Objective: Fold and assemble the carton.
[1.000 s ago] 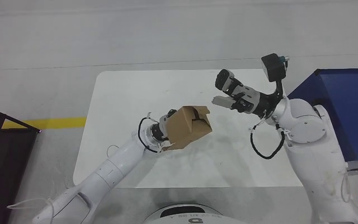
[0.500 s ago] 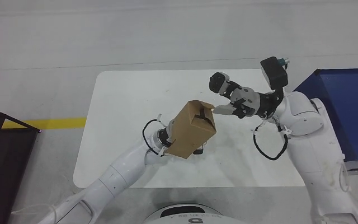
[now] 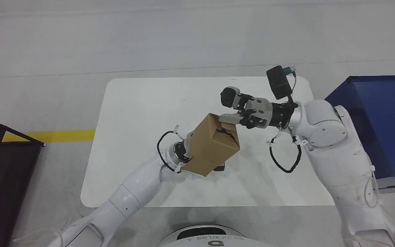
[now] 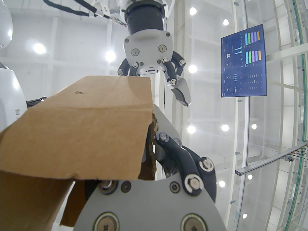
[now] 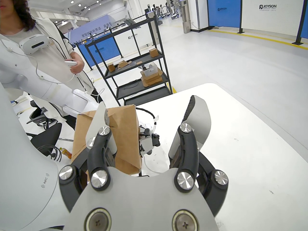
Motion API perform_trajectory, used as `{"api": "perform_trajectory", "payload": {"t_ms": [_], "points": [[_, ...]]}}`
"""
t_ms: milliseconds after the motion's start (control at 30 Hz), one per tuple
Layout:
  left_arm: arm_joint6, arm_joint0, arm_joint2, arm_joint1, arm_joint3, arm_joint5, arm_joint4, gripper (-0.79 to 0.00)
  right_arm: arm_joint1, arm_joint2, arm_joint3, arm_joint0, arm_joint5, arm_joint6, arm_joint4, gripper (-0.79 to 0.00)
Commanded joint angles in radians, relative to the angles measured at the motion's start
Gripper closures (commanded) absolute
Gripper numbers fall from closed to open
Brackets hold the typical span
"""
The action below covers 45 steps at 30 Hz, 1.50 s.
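The brown carton (image 3: 213, 143) is held tilted above the white table (image 3: 136, 123). My left gripper (image 4: 150, 131) is shut on one wall at its lower end, and one finger (image 4: 166, 126) lies outside that wall. The carton (image 4: 77, 126) rises from there toward my right gripper (image 4: 151, 80). In the top view my right gripper (image 3: 227, 107) is open at the carton's upper end. One of its fingers rests at the carton's top corner while the other stands off in the air. From the right wrist, the right gripper (image 5: 148, 108) stands wide, one pad (image 5: 102, 118) against the carton (image 5: 125, 131).
A blue bin (image 3: 364, 99) stands off the table's right edge. A dark frame (image 3: 12, 160) is at the far left. A black shelf rack (image 5: 134, 68) with small boxes stands beyond the table.
The left arm turned the carton at the wrist, then held it. The right gripper moved left and came up against the carton's upper end.
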Motion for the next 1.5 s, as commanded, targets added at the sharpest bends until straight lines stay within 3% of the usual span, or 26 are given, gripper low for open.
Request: {"api": "perform_trajectory", "payload": {"t_ms": [0,500,700,1000,1133,1267,1467], "points": [[0.007,0.001,-0.006,-0.002,-0.004,0.007,0.001,0.000,0.002,0.004,0.002,-0.001,0.004,0.002,0.000,-0.591],[0.101,0.034,-0.074,-0.022,-0.049,0.101,-0.069,0.000,0.023,0.035,-0.007,-0.008,-0.067,0.050,0.027,-0.656],[0.101,0.028,-0.076,-0.028,-0.033,0.101,-0.057,0.000,0.030,0.032,-0.040,-0.008,-0.062,0.066,-0.011,-0.785],[0.101,0.025,-0.074,-0.031,-0.029,0.101,-0.033,0.000,0.036,0.020,-0.055,-0.001,-0.034,0.048,-0.046,-0.751],[0.101,0.024,-0.077,-0.031,-0.029,0.101,-0.030,0.000,0.038,0.019,-0.019,0.001,-0.081,0.017,0.057,-0.742],[0.101,0.028,-0.083,-0.030,-0.031,0.101,-0.030,0.000,0.042,0.045,0.025,-0.002,-0.096,-0.026,0.168,-0.785],[0.101,0.031,-0.080,-0.028,-0.036,0.101,-0.018,0.000,0.046,0.057,0.029,-0.001,-0.020,-0.037,0.126,-0.748]]}}
